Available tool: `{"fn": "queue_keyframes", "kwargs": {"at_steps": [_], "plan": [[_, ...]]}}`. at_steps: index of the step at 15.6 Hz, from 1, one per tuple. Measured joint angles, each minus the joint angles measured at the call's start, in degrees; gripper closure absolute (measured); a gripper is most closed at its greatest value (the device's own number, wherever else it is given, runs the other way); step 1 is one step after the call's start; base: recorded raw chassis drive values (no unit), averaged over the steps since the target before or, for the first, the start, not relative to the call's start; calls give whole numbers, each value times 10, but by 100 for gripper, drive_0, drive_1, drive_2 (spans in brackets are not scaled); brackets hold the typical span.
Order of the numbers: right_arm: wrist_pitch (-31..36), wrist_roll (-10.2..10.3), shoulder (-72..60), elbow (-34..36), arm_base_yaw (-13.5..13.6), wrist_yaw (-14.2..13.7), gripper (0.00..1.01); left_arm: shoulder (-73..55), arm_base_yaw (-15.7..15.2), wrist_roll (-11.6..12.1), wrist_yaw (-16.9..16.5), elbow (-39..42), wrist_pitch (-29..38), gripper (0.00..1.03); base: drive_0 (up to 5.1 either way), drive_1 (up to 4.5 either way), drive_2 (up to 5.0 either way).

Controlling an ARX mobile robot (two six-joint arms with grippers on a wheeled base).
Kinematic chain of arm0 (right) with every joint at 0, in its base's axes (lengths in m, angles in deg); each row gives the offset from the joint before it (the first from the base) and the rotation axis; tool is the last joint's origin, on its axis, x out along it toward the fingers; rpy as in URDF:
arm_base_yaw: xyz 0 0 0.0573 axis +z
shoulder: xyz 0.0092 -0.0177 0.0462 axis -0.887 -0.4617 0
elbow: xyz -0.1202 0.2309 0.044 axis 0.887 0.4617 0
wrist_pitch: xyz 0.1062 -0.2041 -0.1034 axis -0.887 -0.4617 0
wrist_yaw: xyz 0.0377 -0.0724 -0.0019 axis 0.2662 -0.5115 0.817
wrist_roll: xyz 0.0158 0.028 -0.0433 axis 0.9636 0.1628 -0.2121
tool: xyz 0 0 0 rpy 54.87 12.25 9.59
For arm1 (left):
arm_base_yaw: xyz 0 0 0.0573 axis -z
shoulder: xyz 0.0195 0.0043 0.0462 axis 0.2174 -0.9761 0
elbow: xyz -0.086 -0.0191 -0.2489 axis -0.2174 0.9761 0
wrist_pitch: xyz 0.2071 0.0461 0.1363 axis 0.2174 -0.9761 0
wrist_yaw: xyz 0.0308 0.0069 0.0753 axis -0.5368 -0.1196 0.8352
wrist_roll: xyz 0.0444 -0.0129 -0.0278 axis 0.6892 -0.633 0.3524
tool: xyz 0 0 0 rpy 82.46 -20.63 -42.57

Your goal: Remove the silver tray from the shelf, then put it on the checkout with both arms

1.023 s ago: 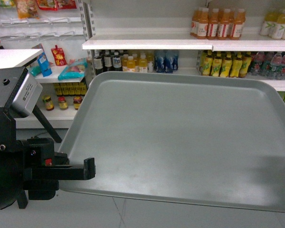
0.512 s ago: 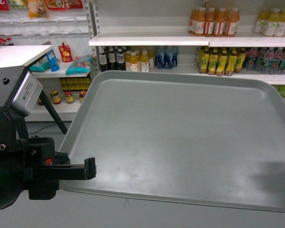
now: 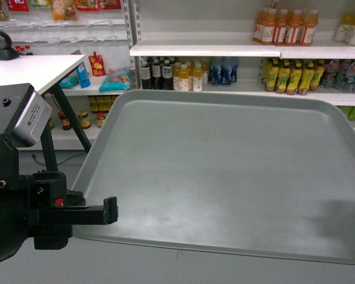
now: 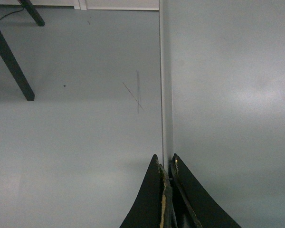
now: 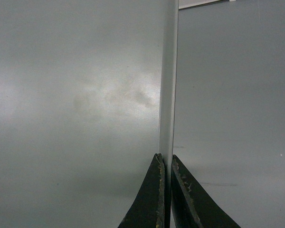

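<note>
**Tray off the shelf, carried by both rims; view swings toward the white table**

- Silver tray point(image 3: 225, 177): held in the air, roughly level, in front of the robot, floor point(image 4: 76, 123) below it. It touches neither the shelf point(image 3: 204, 50) nor the checkout point(image 3: 29, 71).
- Left gripper point(image 3: 109, 211): at the tray's left rim near the front corner. In the left wrist view the two fingers point(image 4: 154, 199) are closed narrow with the rim edge point(image 4: 166, 118) pinched between them. Top finger lies on the tray's upper face just inside the rim.
- Right gripper point(image 5: 165, 164): out of the head view. In the right wrist view its fingers point(image 5: 152, 199) are pressed close on the tray's opposite rim, thin edge running straight away from the tips.
- Shelf: beyond the tray's far edge, well apart, stocked with bottles point(image 3: 186, 74); more orange bottles point(image 3: 284, 26) on the board above.
- Checkout: white top up and to the left of the left gripper, beyond the tray's left corner, on a dark slanted leg point(image 3: 71, 118). A small dark round object point(image 3: 3, 46) sits on it.

Change against the earlier frames: shelves and bottles have slid to the right in the head view; more of the white table top shows, and the dark object on it has come into view. Tray and left gripper sit at the same place in the view; grip unchanged.
</note>
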Motion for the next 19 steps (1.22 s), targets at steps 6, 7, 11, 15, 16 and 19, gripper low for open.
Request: {"fn": "queue_keyframes", "kwargs": {"at_steps": [6, 7, 11, 15, 16, 19], "plan": [[2, 0, 0, 0, 0, 0, 99, 0, 0, 0, 0, 0, 2, 100, -486, 250, 250], [-1, 0, 0, 0, 0, 0, 99, 0, 0, 0, 0, 0, -2, 100, -486, 250, 250], [2, 0, 0, 0, 0, 0, 99, 0, 0, 0, 0, 0, 2, 100, -486, 250, 250], [-2, 2, -1, 0, 0, 0, 99, 0, 0, 0, 0, 0, -1, 100, -493, 247, 247], [-2, 2, -1, 0, 0, 0, 99, 0, 0, 0, 0, 0, -2, 100, -495, 245, 245], [-3, 2, 0, 0, 0, 0, 99, 0, 0, 0, 0, 0, 0, 100, -495, 245, 245]]}}
